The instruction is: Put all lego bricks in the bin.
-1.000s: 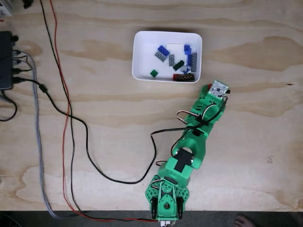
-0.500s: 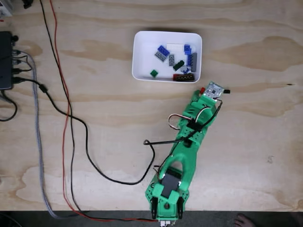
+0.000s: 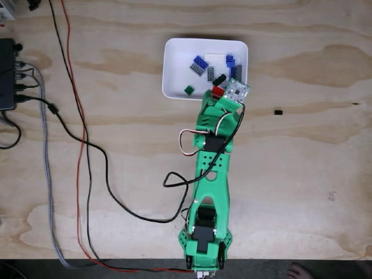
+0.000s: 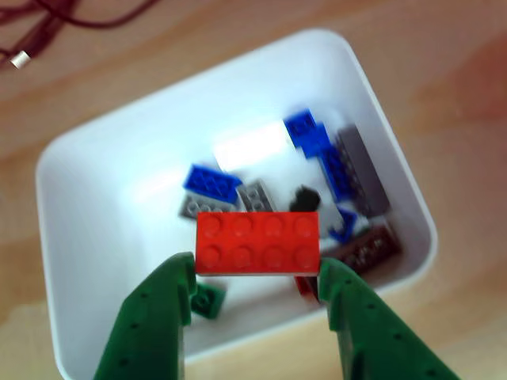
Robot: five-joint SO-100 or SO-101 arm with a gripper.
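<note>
My green gripper [image 4: 256, 269] is shut on a red two-by-four lego brick [image 4: 257, 241], gripped at its two short ends and held above the near part of the white bin [image 4: 95, 229]. Inside the bin lie several lego bricks: blue [image 4: 212, 180], grey [image 4: 364, 170], dark red [image 4: 368, 247], green [image 4: 207, 301] and a white plate [image 4: 249, 146]. In the fixed view the gripper [image 3: 218, 87] reaches over the bin's [image 3: 174, 70] front edge, and the red brick [image 3: 218, 91] shows beside the arm's circuit board [image 3: 237, 90].
A small black piece [image 3: 278, 111] lies on the plywood table [image 3: 314, 163] right of the arm. Black and grey cables [image 3: 81, 133] run down the left side to a black box [image 3: 7, 75], a red one to the arm's base. A person's toes [image 3: 299, 271] show at the bottom right.
The arm has swung left and stretched forward, carrying the red brick from right of the bin to over its front edge. The small black piece stayed on the table.
</note>
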